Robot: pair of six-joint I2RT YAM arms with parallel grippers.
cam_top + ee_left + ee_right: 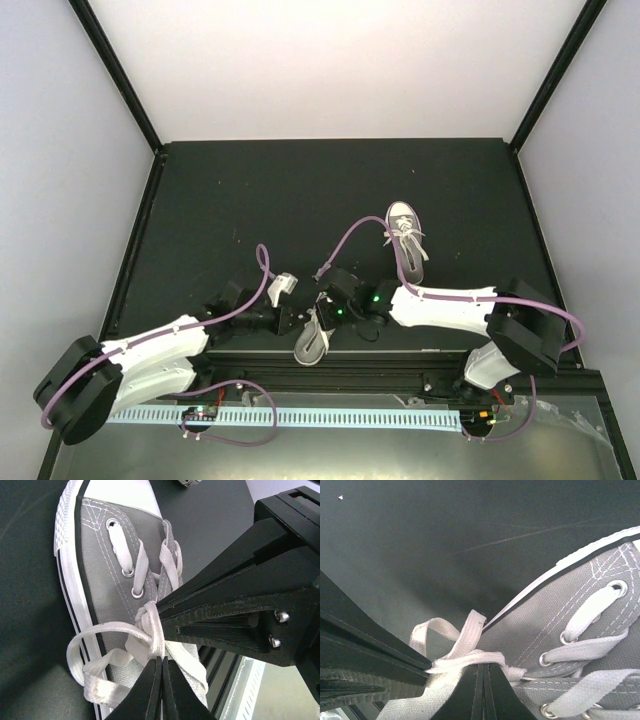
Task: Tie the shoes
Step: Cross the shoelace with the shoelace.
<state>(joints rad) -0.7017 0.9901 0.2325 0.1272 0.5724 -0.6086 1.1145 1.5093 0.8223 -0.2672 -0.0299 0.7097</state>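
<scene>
At the near edge of the bench (250,200), a grey sneaker (105,580) lies between both arms. The left claw (161,661) and right claw (482,667), each pressed together, pinch its white lace (145,640) by the knot, and the right claw's body hides part of the shoe. The other sneaker (405,232) sits well apart, farther back.

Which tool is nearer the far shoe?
Right. The right tool pinches the near shoe's laces from the side toward the far shoe; the left tool pinches them from the opposite side.
</scene>
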